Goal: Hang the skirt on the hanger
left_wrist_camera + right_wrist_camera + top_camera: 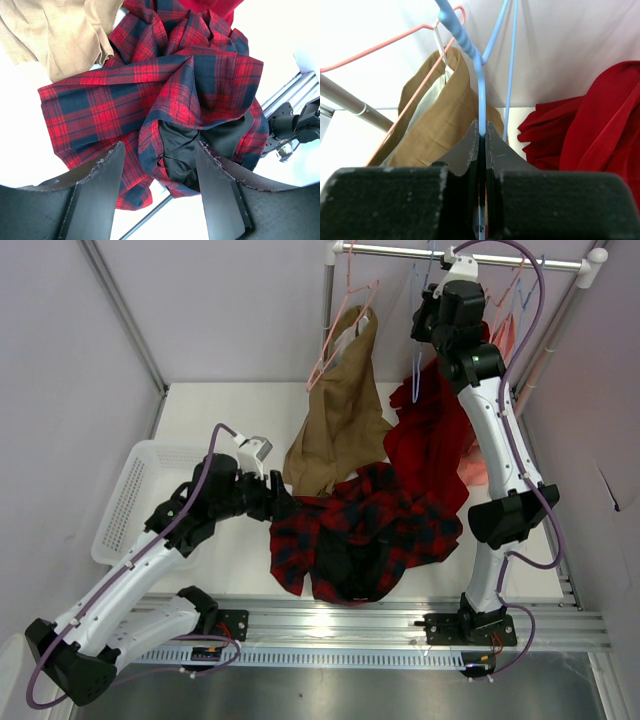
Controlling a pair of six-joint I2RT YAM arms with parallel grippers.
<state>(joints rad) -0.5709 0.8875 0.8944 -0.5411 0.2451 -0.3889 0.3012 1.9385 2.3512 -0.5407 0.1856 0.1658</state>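
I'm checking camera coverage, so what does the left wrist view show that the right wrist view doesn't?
Only the left wrist view shows the plaid skirt, crumpled, just beyond the open left claw. Only the right wrist view shows the right claw shut on the light-blue hanger, plus a pink hanger and the metal rail. Both show the tan garment and some of the plain red garment.

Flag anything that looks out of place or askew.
The plaid skirt lies crumpled on the table, black lining turned outward. The tan garment hangs lopsided on its pink hanger, hem slumped onto the table.
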